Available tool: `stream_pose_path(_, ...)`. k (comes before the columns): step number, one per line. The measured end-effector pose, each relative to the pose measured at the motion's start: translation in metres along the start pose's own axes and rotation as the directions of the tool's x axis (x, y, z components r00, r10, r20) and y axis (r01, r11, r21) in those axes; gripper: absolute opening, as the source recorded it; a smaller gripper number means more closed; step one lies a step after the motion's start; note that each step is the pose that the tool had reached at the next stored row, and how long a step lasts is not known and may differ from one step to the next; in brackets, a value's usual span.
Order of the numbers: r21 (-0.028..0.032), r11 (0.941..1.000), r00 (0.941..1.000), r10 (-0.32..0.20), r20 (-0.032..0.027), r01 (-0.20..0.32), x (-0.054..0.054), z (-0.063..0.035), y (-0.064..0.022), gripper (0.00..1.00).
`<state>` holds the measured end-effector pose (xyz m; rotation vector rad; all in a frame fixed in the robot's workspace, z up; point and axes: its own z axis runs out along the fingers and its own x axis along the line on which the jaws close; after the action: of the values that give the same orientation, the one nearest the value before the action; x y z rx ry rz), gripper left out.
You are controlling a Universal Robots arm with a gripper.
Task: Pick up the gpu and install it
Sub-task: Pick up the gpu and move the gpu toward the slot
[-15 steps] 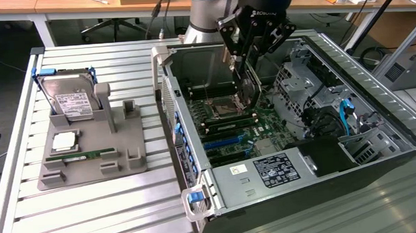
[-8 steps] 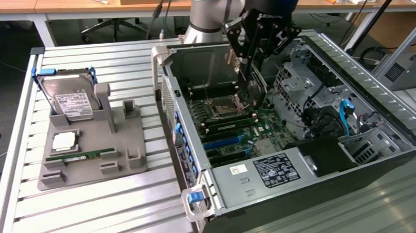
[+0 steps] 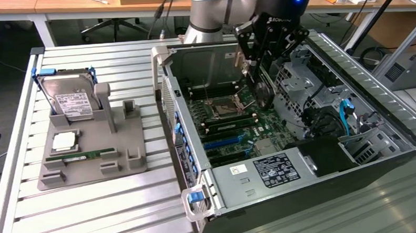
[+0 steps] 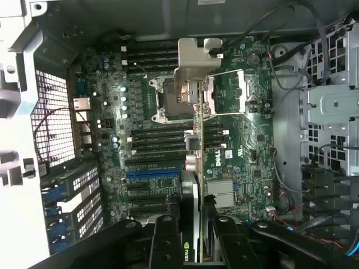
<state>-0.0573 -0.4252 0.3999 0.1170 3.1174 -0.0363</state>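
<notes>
My gripper (image 3: 257,67) hangs inside the open computer case (image 3: 197,193) and is shut on the gpu (image 3: 265,93), a dark flat card held on edge above the motherboard (image 3: 226,121). In the wrist view the gpu (image 4: 193,185) shows edge-on between the two black fingers (image 4: 167,238), with its silver bracket (image 4: 193,61) at the far end over the CPU socket (image 4: 168,101). The card hovers above the board, over the CPU socket and memory slots. The gripper (image 4: 192,238) grips it near the end away from the bracket.
A grey holder tray (image 3: 90,153) on the slatted table at the exterior view's left carries a silver hard drive (image 3: 70,99), a CPU chip (image 3: 64,141) and a green memory stick (image 3: 79,154). Drive cages and cables (image 3: 334,116) crowd the case's right side; the power supply (image 3: 273,171) sits at its near end.
</notes>
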Motion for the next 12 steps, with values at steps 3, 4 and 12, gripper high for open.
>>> stream_pose_path(3, 0.0029, 1.0000, 1.0000, 0.000, 0.0002, 0.000, -0.004, 0.0020, 0.0003, 0.27)
stream_pose_path(4, 0.0036, 1.0000, 1.0000, 0.000, 0.0003, 0.000, -0.005, 0.0029, 0.0005, 0.27)
stream_pose_path(12, 0.0096, 1.0000, 1.0000, 0.000, 0.0007, 0.000, -0.018, 0.0101, 0.0016, 0.27)
